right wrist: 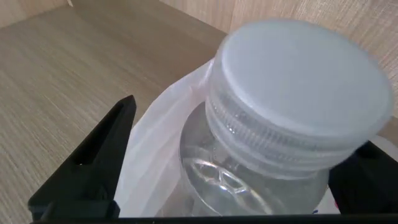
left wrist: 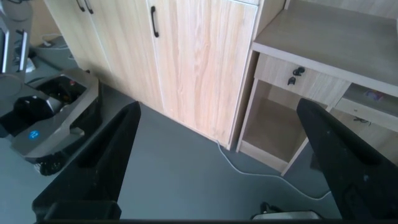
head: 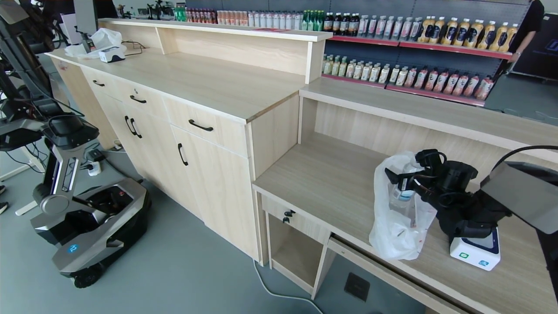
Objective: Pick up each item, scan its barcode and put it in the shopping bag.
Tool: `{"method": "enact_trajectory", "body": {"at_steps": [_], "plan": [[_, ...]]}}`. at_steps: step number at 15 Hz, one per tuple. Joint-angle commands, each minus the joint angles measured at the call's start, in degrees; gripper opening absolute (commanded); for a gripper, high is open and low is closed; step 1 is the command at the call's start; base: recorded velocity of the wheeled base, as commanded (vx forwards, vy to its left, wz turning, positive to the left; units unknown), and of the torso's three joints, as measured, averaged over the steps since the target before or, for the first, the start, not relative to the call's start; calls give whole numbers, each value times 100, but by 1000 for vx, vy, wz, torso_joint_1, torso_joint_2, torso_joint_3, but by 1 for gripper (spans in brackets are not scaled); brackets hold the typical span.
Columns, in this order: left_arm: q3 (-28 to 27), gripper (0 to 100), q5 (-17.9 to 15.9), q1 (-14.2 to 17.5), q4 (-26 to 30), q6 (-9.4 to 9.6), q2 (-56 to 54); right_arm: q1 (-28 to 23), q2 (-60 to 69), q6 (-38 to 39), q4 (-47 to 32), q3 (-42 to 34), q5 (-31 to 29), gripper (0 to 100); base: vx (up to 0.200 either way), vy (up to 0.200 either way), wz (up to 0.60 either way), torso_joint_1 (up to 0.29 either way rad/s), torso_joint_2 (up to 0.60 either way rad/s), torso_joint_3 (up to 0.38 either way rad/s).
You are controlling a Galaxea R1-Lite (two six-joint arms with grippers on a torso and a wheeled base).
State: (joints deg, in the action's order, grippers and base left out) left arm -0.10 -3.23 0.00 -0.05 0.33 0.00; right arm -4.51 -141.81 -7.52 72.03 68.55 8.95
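Note:
A clear water bottle (right wrist: 280,118) with a white cap stands inside the thin white shopping bag (head: 394,226) on the low wooden counter (head: 331,179). My right gripper (head: 403,172) hangs at the bag's mouth, over the bottle (head: 403,192). In the right wrist view my right gripper (right wrist: 249,130) is open. One finger (right wrist: 87,174) stays clear of the bottle with bag film between, and the cap hides most of the other. My left gripper (left wrist: 217,106) is open and holds nothing, high over the grey floor in front of the cabinet.
A white barcode scanner box (head: 475,250) sits on the counter right of the bag, under my right arm. A taller cabinet (head: 196,83) stands to the left, with another bag and a scanner at its far end. Drink shelves line the back wall.

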Motion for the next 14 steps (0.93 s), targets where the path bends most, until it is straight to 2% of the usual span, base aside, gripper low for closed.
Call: {"method": "enact_trajectory", "body": {"at_steps": [1, 4, 7, 9, 11, 13, 14], "plan": [[1, 100, -2, 0, -4, 2, 9, -15, 1244, -12, -392, -676, 19, 100, 0, 0, 0, 0, 0, 0], [1, 100, -2, 0, -4, 2, 9, -155, 3274, -144, -1218, -1986, -51, 100, 0, 0, 0, 0, 0, 0], [1, 100, -2, 0, -4, 2, 9, -718, 5647, -1234, -2035, -3489, -77, 100, 0, 0, 0, 0, 0, 0], [1, 100, -2, 0, -4, 2, 9, -1263, 6605, -1814, -3152, -3366, -490, 100, 0, 0, -300, 1, 1, -1], [1, 100, -2, 0, -4, 2, 9, -1922, 7018, -1797, -3547, -3401, -1106, 100, 0, 0, -600, 0, -2, 7], [1, 100, -2, 0, 5, 2, 9, -2959, 7282, -1726, -4250, -3418, -1580, 100, 0, 0, -600, 7, 5, 0], [1, 100, -2, 0, -4, 2, 9, -3636, 7299, -1568, -4848, -3418, -1721, 100, 0, 0, -600, -2, 2, 7]]}}
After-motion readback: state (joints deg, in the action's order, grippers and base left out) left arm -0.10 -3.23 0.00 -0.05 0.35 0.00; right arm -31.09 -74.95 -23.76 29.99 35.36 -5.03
